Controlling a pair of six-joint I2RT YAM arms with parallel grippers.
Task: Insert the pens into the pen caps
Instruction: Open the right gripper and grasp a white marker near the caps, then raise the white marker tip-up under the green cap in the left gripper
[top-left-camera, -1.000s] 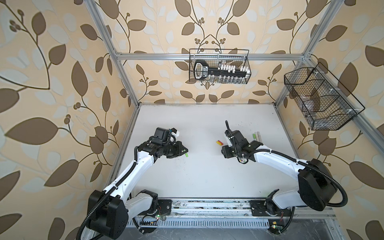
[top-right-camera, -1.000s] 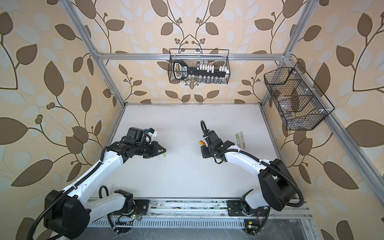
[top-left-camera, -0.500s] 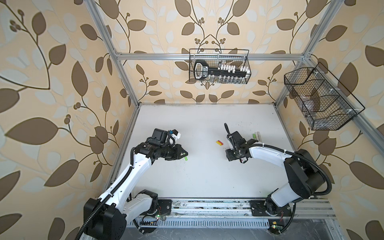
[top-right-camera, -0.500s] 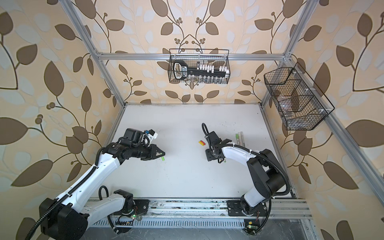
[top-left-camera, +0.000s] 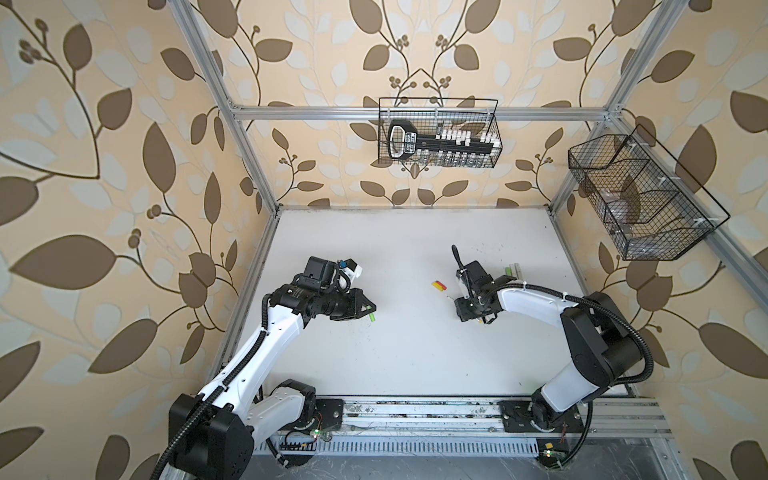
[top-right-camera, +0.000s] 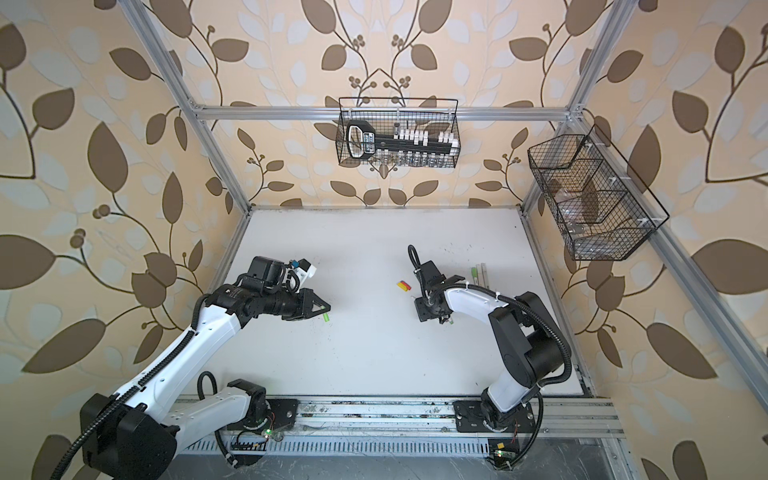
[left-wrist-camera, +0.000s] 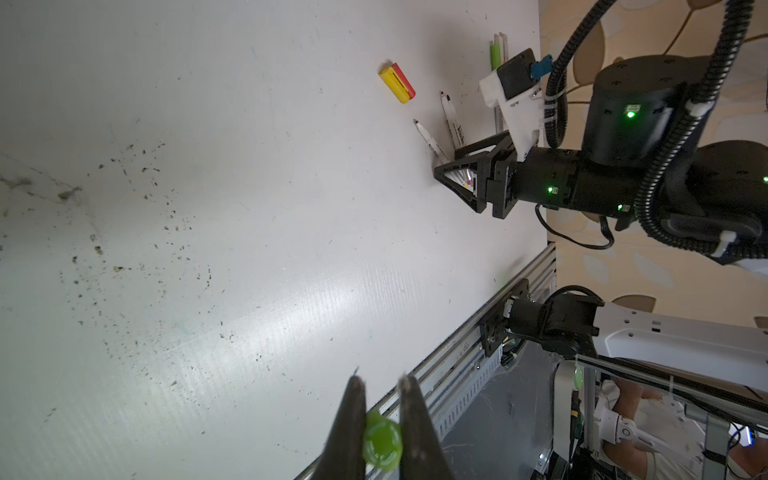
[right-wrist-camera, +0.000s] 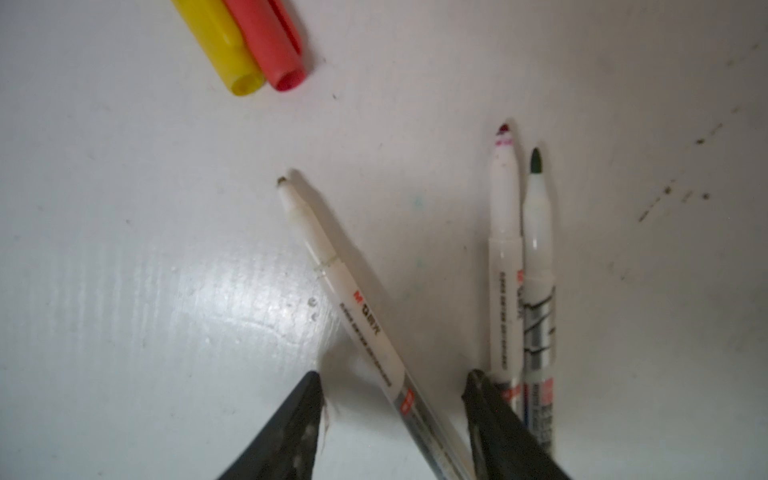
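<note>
left gripper (left-wrist-camera: 380, 378) clamped on green cap (left-wrist-camera: 382, 444), left of centre — right gripper (right-wrist-camera: 392, 374) spread, jaws either side of white pen (right-wrist-camera: 357, 316) lying on table (top-left-camera: 415, 353), right of centre; yellow cap (right-wrist-camera: 224, 45), red cap (right-wrist-camera: 270, 41) touching, near.

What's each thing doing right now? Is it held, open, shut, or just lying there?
left end effector, shut on the lime green cap
right end effector, open, jaws either side of the slanted pen
slanted pen, uncapped, lying flat
red-tipped pen, uncapped, lying beside the dark-tipped pen
dark-tipped pen, uncapped, lying flat
yellow cap, empty, touching the red cap
red cap, empty, lying flat
</note>
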